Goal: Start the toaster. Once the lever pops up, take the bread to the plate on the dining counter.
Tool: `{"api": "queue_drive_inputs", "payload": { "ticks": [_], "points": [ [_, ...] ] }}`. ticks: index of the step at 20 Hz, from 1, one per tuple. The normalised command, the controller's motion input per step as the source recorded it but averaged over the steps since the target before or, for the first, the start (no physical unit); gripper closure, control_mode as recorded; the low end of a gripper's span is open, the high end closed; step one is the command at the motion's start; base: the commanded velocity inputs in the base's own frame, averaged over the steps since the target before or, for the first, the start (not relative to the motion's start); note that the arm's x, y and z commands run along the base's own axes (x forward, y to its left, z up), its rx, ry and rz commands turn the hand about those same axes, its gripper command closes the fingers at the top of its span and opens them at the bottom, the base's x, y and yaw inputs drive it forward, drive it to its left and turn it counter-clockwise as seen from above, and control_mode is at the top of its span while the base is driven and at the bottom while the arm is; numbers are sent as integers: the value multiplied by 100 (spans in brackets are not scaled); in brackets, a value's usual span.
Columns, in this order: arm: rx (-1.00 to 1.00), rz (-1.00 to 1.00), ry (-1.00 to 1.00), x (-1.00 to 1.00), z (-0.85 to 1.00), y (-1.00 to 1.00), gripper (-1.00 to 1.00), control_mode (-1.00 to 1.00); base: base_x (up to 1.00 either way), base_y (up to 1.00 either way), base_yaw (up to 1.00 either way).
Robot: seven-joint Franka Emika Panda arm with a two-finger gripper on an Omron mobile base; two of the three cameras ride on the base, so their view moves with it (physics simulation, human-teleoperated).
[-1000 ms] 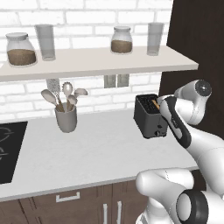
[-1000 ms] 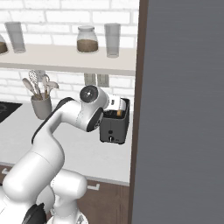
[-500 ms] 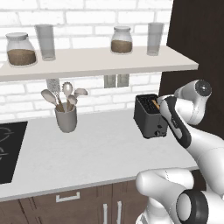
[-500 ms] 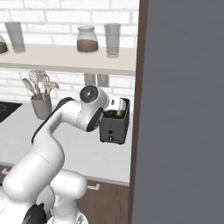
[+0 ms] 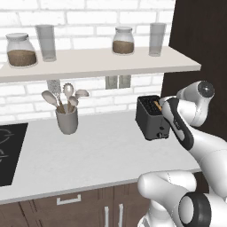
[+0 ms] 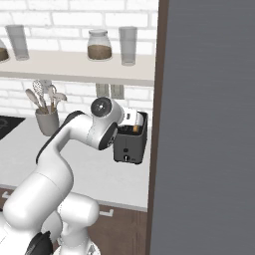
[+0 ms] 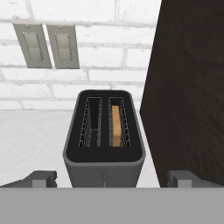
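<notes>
A dark cabinet wall (image 7: 192,87) rises close beside the toaster (image 7: 104,144), with two wall outlets (image 7: 46,45) on the brick behind. The gripper (image 7: 111,178) is spread wide, fingertips (image 7: 41,178) flanking the toaster's near end. The bread (image 7: 116,125) sits ahead between them, down in one slot.

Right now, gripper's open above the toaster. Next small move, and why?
Probably lower toward the front face and press the lever. The bread sits deep in the right slot of the toaster, so toasting looks not yet started. The gripper is open, its fingertips either side of the toaster's near end, touching nothing. The lever itself is hard to make out.
</notes>
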Motion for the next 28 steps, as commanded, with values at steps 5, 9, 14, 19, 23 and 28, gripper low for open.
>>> {"api": "queue_drive_inputs", "payload": {
  "ticks": [5, 9, 14, 19, 23, 28],
  "points": [
    [0, 0, 0, 0, 0, 0, -100, -100, 0, 0, 0],
    [0, 0, 0, 0, 0, 0, -100, -100, 0, 0, 0],
    [0, 0, 0, 0, 0, 0, -100, -100, 0, 0, 0],
    [0, 0, 0, 0, 0, 0, -100, -100, 0, 0, 0],
    [0, 0, 0, 0, 0, 0, -100, -100, 0, 0, 0],
    [0, 0, 0, 0, 0, 0, -100, -100, 0, 0, 0]
  ]
}}
